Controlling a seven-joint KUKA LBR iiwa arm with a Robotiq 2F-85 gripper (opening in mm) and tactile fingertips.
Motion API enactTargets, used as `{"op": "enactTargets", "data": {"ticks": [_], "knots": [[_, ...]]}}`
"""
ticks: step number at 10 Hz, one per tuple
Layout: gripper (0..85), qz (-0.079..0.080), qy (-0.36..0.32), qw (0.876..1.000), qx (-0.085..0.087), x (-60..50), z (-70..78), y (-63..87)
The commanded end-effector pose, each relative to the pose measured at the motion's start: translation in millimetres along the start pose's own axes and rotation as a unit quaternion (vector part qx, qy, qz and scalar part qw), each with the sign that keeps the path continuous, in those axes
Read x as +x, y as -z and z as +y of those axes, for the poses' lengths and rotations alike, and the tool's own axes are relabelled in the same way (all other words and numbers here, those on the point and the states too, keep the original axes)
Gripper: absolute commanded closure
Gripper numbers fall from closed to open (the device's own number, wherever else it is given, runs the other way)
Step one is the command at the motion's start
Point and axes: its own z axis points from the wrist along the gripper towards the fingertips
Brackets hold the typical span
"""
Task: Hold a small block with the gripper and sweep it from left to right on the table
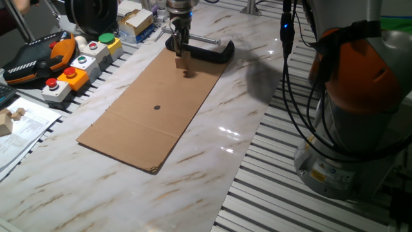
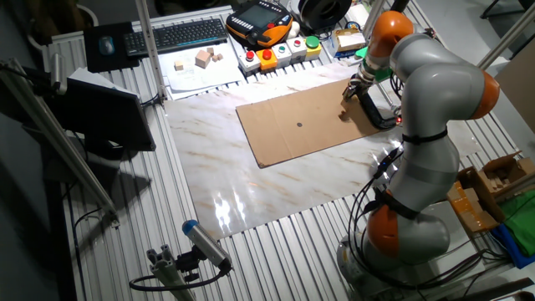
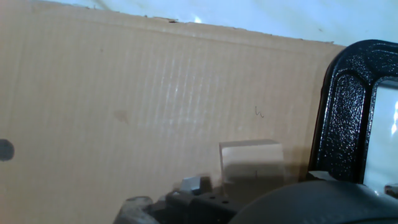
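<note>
Block by the open pincer

The pincer (image 1: 183, 57) is open by the small wooden cube (image 1: 183, 63), resting on the cardboard sheet (image 1: 154, 106); no writing is legible.

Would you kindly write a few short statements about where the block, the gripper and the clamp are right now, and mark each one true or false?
1. The small block sits over the cardboard sheet, near its far end. True.
2. The gripper hangs high above the block, well clear of it. False: it is down at the block, fingers alongside it.
3. A black C-clamp lies at the cardboard's end beside the block. True.
4. The block is resting on the dark dot marked on the cardboard. False: the dot lies apart, toward the sheet's middle.
5. The cardboard lies on the white marble-patterned table. True.
</note>
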Motion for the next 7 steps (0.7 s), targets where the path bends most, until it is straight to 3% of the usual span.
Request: {"op": "enactTargets", "data": {"ticks": [1, 7], "knots": [[0.0, -0.002, 0.001, 1.000, 0.000, 0.0, -0.9, -2.0], [0.0, -0.006, 0.011, 1.000, -0.002, -0.7, -4.2, -20.6]]}}
